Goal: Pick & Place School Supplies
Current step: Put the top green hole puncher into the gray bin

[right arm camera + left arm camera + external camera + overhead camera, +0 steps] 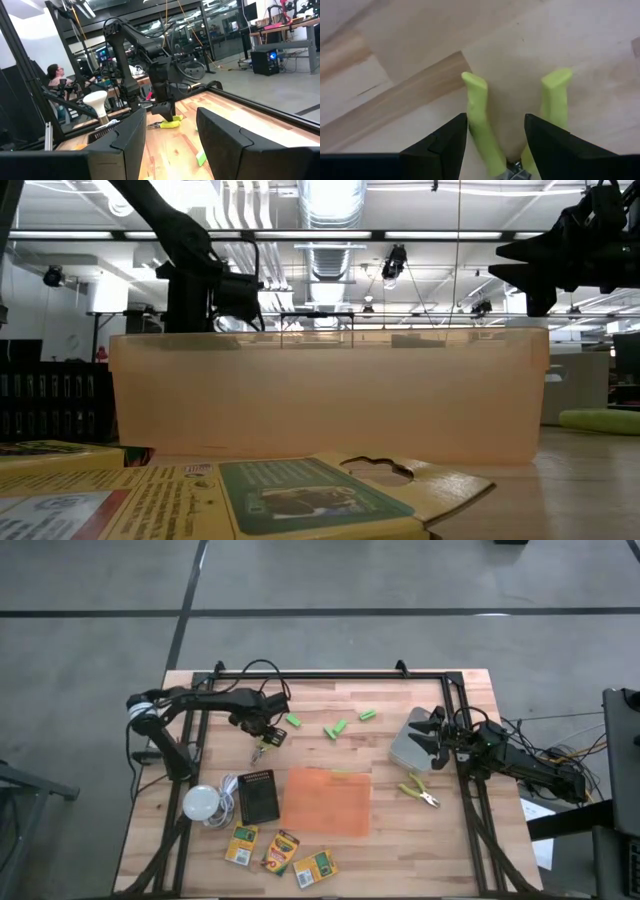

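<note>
My left gripper (492,145) stands low over the yellow-handled tool (266,743) on the table's left side, near the far edge. The jaws are half open and hold nothing. In the left wrist view the tool's two yellow-green handles (480,120) fan apart on the wood, and my fingers (445,145) straddle one of them, so I judge this to be the line-up before closing.

My right gripper (432,736) waits at the table's right side, raised above a grey box (405,745), jaws partly open and empty.

The second yellow-handled tool (420,792) lies just beside that box. Four green blocks (335,728) are scattered between the arms. Three crayon boxes (281,852) sit at the near edge. The orange tray (328,801) occupies the centre, within reach of both arms; it appears to be the likely drop point
</note>
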`<state>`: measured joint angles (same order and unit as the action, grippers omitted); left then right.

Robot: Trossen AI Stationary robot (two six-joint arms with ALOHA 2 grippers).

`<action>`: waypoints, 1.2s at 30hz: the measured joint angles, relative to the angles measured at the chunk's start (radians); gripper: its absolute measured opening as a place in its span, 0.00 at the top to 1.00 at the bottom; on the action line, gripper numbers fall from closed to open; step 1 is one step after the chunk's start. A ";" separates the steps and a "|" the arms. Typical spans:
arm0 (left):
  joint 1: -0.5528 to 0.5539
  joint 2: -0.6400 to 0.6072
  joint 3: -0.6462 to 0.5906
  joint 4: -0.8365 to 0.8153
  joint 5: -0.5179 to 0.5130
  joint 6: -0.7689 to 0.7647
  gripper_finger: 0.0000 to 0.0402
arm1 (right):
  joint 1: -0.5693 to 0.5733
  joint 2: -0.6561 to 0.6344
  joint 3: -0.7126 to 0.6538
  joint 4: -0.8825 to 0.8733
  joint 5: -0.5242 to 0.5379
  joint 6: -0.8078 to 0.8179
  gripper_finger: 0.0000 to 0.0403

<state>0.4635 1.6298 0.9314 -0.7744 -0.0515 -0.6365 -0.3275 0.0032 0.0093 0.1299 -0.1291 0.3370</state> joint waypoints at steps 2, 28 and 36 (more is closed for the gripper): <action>0.002 0.011 -0.005 0.008 0.016 0.000 0.49 | 0.000 0.000 0.000 0.000 0.000 0.000 0.58; 0.008 0.017 -0.014 0.024 0.034 0.006 0.88 | 0.000 0.000 0.000 0.000 0.000 0.000 0.58; 0.007 0.005 0.000 0.040 0.046 0.005 0.88 | 0.000 0.000 0.000 0.000 0.000 0.000 0.58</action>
<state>0.4702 1.6352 0.9313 -0.7342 -0.0051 -0.6320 -0.3279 0.0029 0.0095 0.1299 -0.1295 0.3370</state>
